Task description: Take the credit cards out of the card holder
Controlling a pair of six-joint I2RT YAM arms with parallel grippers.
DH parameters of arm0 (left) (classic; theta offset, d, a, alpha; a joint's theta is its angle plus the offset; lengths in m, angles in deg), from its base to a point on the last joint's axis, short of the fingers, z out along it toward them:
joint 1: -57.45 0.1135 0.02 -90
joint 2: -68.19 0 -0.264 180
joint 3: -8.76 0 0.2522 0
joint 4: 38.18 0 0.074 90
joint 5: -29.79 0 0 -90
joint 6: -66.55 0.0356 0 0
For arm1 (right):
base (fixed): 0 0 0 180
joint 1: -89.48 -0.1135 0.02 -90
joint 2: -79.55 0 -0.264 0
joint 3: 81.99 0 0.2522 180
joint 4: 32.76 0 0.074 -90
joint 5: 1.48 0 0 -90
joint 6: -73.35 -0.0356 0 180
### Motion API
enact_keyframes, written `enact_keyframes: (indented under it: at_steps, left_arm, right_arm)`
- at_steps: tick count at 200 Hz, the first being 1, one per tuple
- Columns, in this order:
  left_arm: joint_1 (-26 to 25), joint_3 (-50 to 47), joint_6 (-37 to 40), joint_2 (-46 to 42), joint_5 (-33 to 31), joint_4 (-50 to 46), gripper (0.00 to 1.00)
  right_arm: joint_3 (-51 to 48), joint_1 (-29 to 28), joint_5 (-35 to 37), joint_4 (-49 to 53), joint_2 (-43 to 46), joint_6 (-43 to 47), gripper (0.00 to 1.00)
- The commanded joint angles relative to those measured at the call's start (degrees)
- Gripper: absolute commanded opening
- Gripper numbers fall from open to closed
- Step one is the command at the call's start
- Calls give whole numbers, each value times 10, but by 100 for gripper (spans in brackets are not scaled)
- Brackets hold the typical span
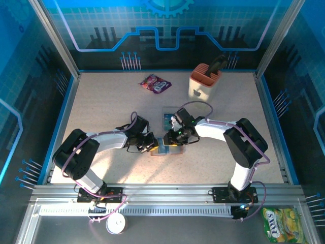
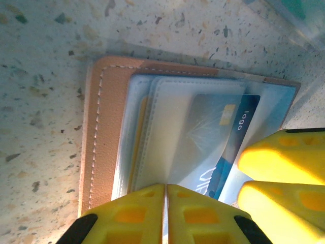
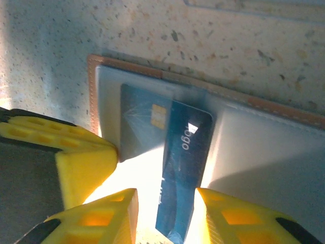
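1. Top external: one card holder [image 1: 165,151] lies open near the middle of the surface, a little toward the near edge. Two grippers meet over it.
2. One teal credit card [image 1: 168,120] lies in a clear plastic case just beyond the holder, toward the far edge. Whether more are stacked there cannot be told.
3. One blue card [image 3: 185,162], with a chip and the word "Logo", sticks out of a grey-blue pocket and is partly under its translucent cover.
4. The left gripper [image 2: 166,213] has its fingers pressed together at the holder's edge. I cannot tell whether a flap is caught between them.
5. The right gripper [image 3: 166,201] has its fingers standing apart on either side of the blue card. Glare hides one side, but the card is not clamped.
6. One purple snack packet [image 1: 155,84] and one peach caddy [image 1: 204,81] stand near the far edge, well apart from the holder.
7. Bare surface runs from the holder to the left edge, the right edge and the near edge.
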Motion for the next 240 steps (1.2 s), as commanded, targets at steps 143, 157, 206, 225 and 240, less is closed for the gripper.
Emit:
enact_keyframes:
  at_steps: [143,157,206,225,240]
  left_arm:
    - [-3,-1,11,10,-13,-28,11]
    - [-3,0,12,10,-13,-28,11]
    - [-3,0,14,10,-13,-29,11]
    - [-3,-1,14,10,-13,-29,11]
    - [-3,-3,14,11,-13,-28,11]
  right_arm:
    - [-30,5,-51,-70,17,-44,28]
    - [-31,5,-54,-76,15,-47,25]
    - [-44,6,-48,-81,19,-46,17]
    - [-51,9,-44,-77,24,-43,14]
    - [-57,13,-42,-76,33,-40,13]
